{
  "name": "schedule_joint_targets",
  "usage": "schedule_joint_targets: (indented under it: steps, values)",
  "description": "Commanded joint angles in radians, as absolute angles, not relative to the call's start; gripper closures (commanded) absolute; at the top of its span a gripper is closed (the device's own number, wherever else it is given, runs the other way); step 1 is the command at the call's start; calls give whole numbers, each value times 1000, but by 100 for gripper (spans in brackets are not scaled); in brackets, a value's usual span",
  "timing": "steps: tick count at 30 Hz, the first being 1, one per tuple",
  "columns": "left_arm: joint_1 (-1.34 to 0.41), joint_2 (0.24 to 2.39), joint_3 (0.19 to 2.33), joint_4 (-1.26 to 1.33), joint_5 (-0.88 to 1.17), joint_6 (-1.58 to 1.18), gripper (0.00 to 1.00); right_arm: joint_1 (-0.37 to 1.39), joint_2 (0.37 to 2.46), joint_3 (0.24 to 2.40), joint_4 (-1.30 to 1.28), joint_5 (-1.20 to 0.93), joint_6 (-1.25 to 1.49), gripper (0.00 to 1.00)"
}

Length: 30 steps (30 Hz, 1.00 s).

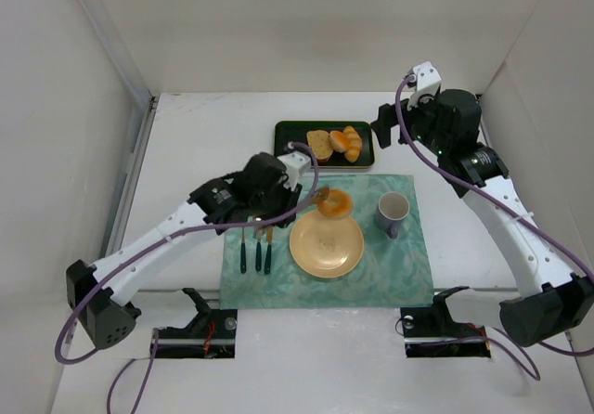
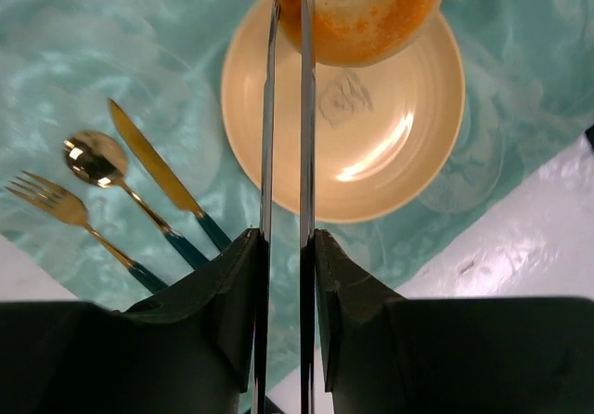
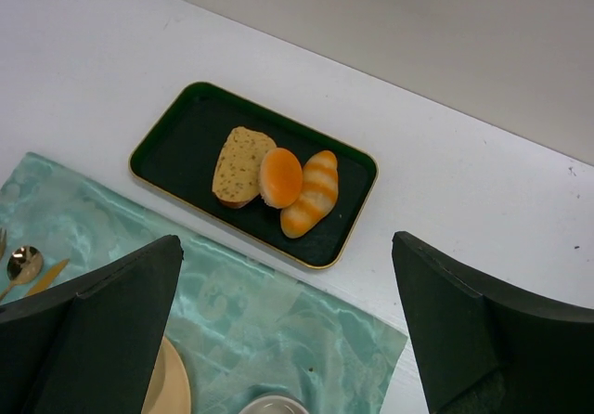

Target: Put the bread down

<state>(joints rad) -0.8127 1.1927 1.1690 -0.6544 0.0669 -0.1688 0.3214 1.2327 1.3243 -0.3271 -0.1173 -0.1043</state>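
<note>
Golden-orange bread (image 1: 335,204) hangs over the far rim of the yellow plate (image 1: 320,264), not yet resting on it by my read. Your left tool (image 1: 319,195) is nearly closed, its thin blades pinching the ring by its left edge. That edge grip looks chosen to keep the ring flat for a drop onto the plate. Right tool (image 3: 288,242) gapes wide, holds nothing, and sits just right of the dark tray (image 1: 290,135), out of the way.
</note>
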Motion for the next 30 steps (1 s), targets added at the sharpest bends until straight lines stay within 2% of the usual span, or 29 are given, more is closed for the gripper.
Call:
schedule_joint_targets:
  steps: [1, 8, 23, 25, 29, 30]
  values:
    - [-899, 1180, 1112, -600, -5, -261, 100, 318, 1197, 1315, -262, -84, -94, 0]
    - [-994, 1212, 1074, -568, -34, -310, 100, 318, 1187, 1305, -253, -75, -94, 0]
    - [-1051, 1302, 1083, -629, -114, -328, 100, 318, 1187, 1305, -253, -66, -94, 0]
    - [-1051, 1302, 1083, -629, -123, -328, 94, 318, 1187, 1305, -253, -66, -94, 0]
    - [-1051, 1292, 1074, -629, -132, -337, 72, 318, 1187, 1305, -253, -66, -94, 0]
    - [-1051, 1292, 1074, -629, -143, -347, 70, 318, 1187, 1305, -253, -66, -94, 0]
